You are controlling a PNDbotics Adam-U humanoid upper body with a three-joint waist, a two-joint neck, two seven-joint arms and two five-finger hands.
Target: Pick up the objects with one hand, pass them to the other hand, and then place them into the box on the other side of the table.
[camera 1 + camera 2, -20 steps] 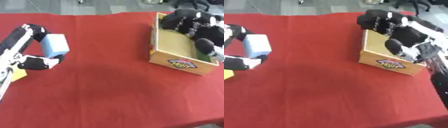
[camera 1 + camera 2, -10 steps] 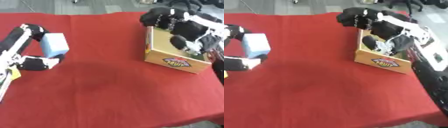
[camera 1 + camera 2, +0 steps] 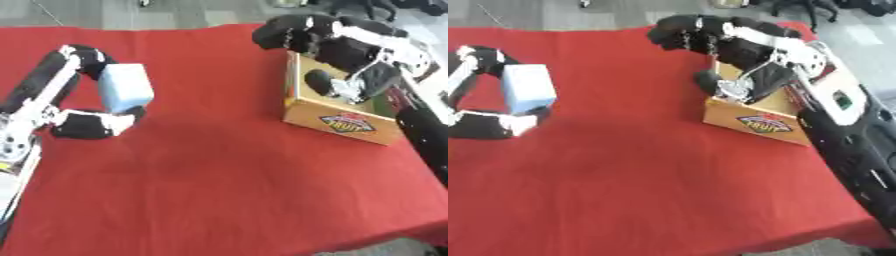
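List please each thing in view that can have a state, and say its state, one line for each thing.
light blue block: off the cloth, held by the left hand.
left hand: curled round the block, over the table's left side.
right hand: above the box's far left corner; whether it holds anything is unclear.
cardboard box: upright, open at the top, on the table's right side.
red tablecloth: spread flat.

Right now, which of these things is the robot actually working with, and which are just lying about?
Part of the job:
pale blue rectangular block, held by the left hand
tan cardboard box
right hand, above the box's far corner

Just there:
red tablecloth
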